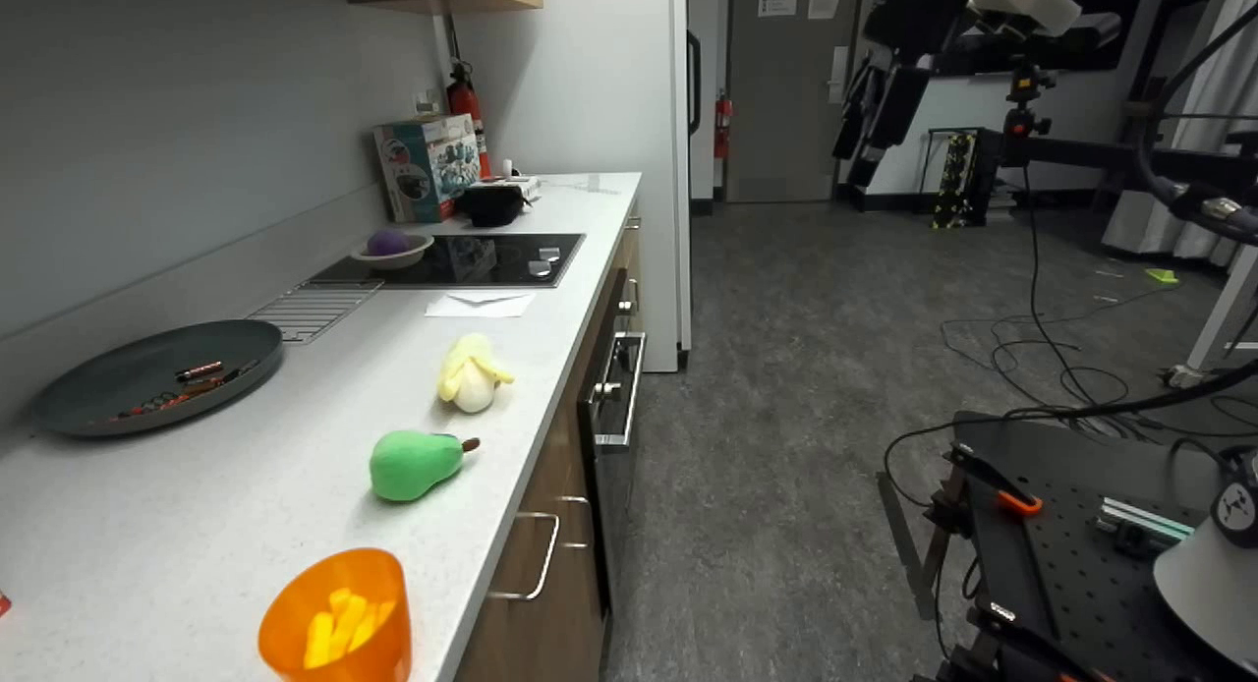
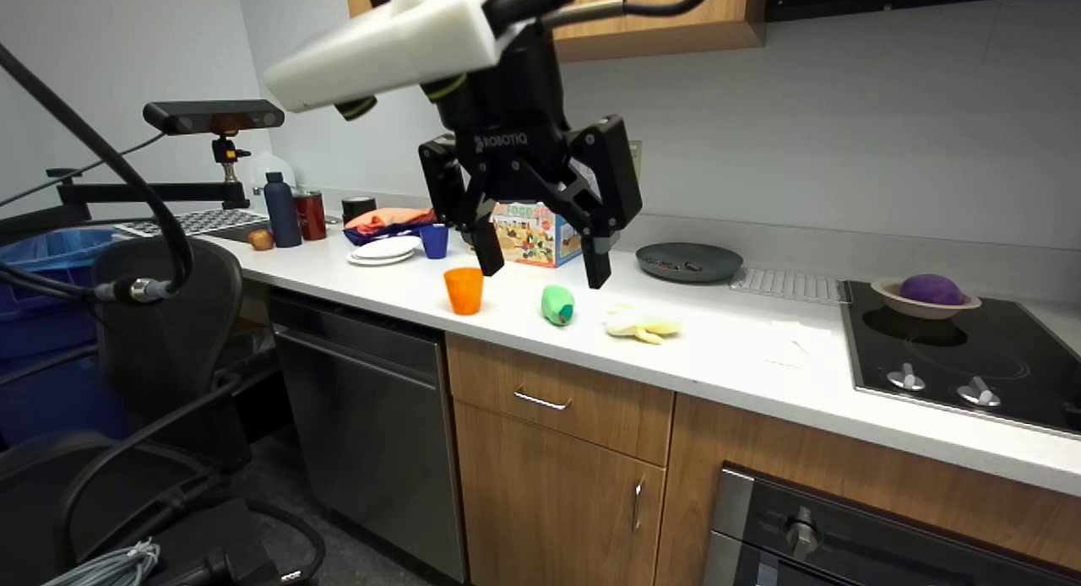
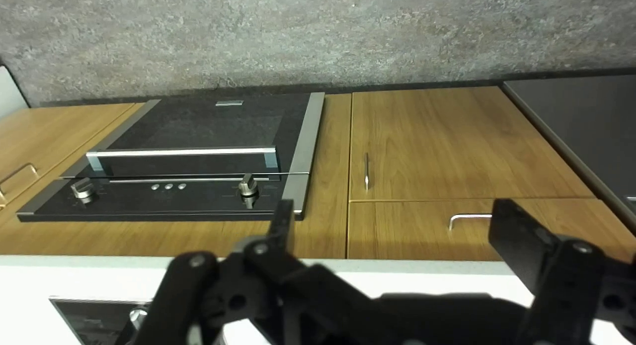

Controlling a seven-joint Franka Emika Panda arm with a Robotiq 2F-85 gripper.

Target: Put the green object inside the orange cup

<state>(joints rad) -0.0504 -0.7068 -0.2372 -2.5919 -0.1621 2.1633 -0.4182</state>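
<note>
The green object (image 1: pixel 418 463) is a bright green pear with a short brown stem, lying on its side on the white counter; it also shows in an exterior view (image 2: pixel 556 304). The orange cup (image 1: pixel 378 654) stands upright beside it near the counter's front edge, with several yellow pieces inside; it also shows in an exterior view (image 2: pixel 464 292). My gripper (image 2: pixel 545 274) is open and empty, in the air in front of and above the counter, apart from both. In the wrist view my gripper (image 3: pixel 393 206) has its fingers wide apart, and neither pear nor cup shows there.
A pale yellow-white lumpy object (image 1: pixel 472 375) lies near the pear. A dark round plate (image 1: pixel 162 368) with small items, a wire rack (image 1: pixel 314 309) and a cooktop (image 1: pixel 491 259) line the counter. Blue cup (image 2: pixel 434 241) and white plates (image 2: pixel 380 257) stand beyond the orange cup.
</note>
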